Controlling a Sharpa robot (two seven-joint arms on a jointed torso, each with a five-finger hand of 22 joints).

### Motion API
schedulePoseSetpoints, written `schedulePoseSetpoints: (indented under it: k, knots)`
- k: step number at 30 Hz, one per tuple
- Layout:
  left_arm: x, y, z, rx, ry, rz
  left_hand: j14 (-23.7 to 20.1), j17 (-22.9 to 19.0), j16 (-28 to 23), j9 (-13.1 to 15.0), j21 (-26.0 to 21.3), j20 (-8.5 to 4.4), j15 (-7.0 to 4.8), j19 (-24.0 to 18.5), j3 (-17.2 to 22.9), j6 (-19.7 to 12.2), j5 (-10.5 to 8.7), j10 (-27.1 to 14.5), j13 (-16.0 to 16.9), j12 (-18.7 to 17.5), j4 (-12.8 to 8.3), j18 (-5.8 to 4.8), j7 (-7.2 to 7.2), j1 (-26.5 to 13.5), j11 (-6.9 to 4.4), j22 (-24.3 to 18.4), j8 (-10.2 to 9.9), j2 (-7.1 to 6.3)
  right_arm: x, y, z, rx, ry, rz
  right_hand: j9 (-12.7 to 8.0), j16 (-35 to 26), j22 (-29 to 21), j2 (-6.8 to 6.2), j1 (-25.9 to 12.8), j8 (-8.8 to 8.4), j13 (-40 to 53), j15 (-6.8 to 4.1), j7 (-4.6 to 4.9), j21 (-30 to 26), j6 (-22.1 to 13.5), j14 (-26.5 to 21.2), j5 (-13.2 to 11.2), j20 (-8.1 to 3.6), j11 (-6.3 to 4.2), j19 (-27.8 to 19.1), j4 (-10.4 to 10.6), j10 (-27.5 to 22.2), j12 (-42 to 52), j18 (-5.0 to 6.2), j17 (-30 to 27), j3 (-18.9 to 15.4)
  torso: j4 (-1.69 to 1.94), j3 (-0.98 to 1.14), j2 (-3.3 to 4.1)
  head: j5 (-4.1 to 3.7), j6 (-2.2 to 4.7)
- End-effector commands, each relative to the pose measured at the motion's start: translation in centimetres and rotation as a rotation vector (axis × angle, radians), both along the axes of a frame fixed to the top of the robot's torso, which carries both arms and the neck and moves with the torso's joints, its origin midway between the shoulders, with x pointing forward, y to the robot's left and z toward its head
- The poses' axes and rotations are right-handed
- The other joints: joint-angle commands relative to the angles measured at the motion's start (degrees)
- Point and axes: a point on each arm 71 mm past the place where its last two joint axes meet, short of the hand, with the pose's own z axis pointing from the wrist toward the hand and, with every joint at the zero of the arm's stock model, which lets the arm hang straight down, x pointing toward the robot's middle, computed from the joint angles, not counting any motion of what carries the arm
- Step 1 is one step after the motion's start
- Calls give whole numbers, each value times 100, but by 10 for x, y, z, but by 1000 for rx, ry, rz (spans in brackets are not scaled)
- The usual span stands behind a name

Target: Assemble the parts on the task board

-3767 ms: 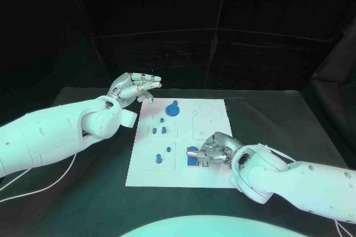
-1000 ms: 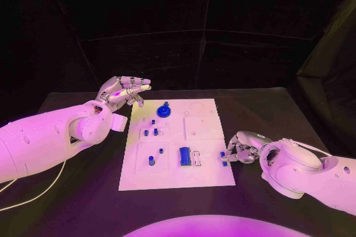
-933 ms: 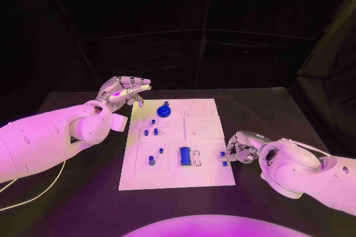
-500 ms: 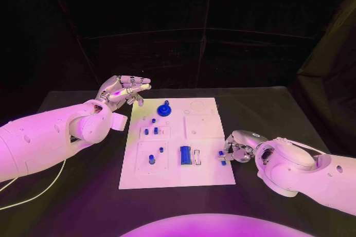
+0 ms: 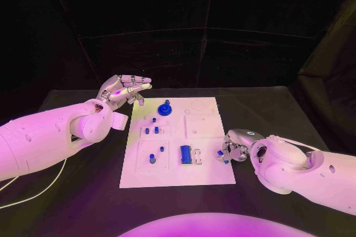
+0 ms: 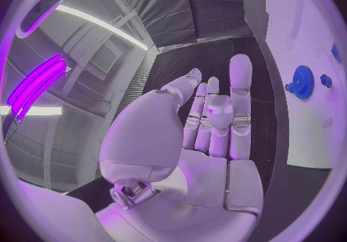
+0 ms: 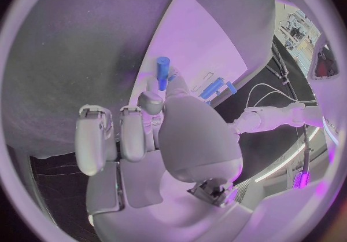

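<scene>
One small blue peg is pinched at a tilt by the right hand at the task board edge; it should be turned vertical over its hole. Left hand, fingers spread, holds nothing.

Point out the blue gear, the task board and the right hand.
blue gear (image 5: 164, 111): head view, on its toothed disc.
task board (image 5: 206, 175): head view, on a bare near corner.
right hand (image 5: 234, 147): head view, on its curled fingers.
</scene>
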Motion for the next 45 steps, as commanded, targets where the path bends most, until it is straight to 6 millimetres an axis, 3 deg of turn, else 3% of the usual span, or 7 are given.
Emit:
schedulePoseSetpoints:
  k: [1, 6, 11, 14, 29, 38, 45]
  knots:
    - [0, -1, 1, -10, 2, -14, -50, -4, 35, 0, -34, 26, 8, -21, -24, -25, 14, -25, 5, 24, 1, 117, -6, -15, -3, -5, 4, 8, -9, -3, -16, -117, 88, 17, -840, -41, 948, 38, 147, -35, -9, -27, -22, -31, 3, 265, -23, -7, -14, 120, -68, -28, -47, -92, -7, 28, -3, 2, 1, 14, 4]
    - [0, 0, 1, -10, 3, -14, -50, -4, 35, 0, -34, 26, 8, -21, -24, -25, 14, -25, 5, 24, 1, 117, -6, -15, -3, -5, 4, 8, -9, -1, -15, -114, 74, 10, -830, -45, 947, 127, 303, -59, -17, -37, -32, -34, 17, 266, 90, -15, -26, 119, -147, -36, -70, -91, -4, 118, -10, 4, 1, 16, 8]
    - [0, 0, 1, -9, 3, -14, -50, -4, 35, 0, -34, 26, 8, -21, -24, -25, 14, -25, 5, 24, 1, 117, -6, -15, -3, -5, 4, 8, -11, 2, -9, -62, 27, -11, -820, -32, 971, 209, 384, -101, -11, -55, -55, -16, 62, 276, 553, -32, -48, 140, -162, -18, -74, -98, 30, 231, -7, 1, -3, 21, 11]
    - [0, 0, 1, -10, 3, -15, -50, -4, 35, 0, -34, 26, 8, -21, -24, -25, 14, -25, 5, 24, 1, 117, -6, -15, -3, -5, 4, 8, -13, 4, -3, 16, -4, -27, -820, -15, 1000, 281, 473, -129, 5, -69, -73, 8, 70, 285, 665, -44, -64, 166, -185, -2, -56, -107, 63, 347, 0, -1, -4, 16, 14]
    - [0, -1, 0, -9, 4, -14, -50, -4, 35, 0, -34, 26, 8, -21, -24, -25, 14, -25, 5, 24, 1, 117, -6, -15, -3, -5, 4, 8, -21, 17, 13, 381, -38, -107, -839, -7, 1013, 270, 466, -220, 6, -67, -59, 18, 72, 290, 702, -52, -54, 178, -129, 14, -67, -111, 82, 532, -2, -6, 5, 75, 8]
    - [-1, -1, 0, -10, 5, -17, -50, -4, 35, 0, -34, 26, 8, -21, -24, -25, 14, -25, 5, 24, 1, 117, -6, -15, -3, -5, 4, 8, -21, 31, 8, 427, 27, -115, -843, -4, 1003, 200, 327, -271, 10, -59, -55, 9, 111, 293, 671, -45, -47, 170, -10, 36, -66, -107, 92, 584, 3, -7, 2, 80, -12]
    - [-1, -2, 1, -11, 3, -16, -50, -4, 35, 0, -34, 26, 8, -21, -24, -25, 14, -25, 5, 24, 1, 117, -6, -15, -3, -5, 4, 8, -19, 39, 2, 403, 80, -124, -799, 23, 1027, 141, 122, -244, -25, -98, -130, 27, 315, 304, 784, -69, -103, 190, 168, 107, -117, -113, 146, 629, 3, -11, 1, 90, -13]
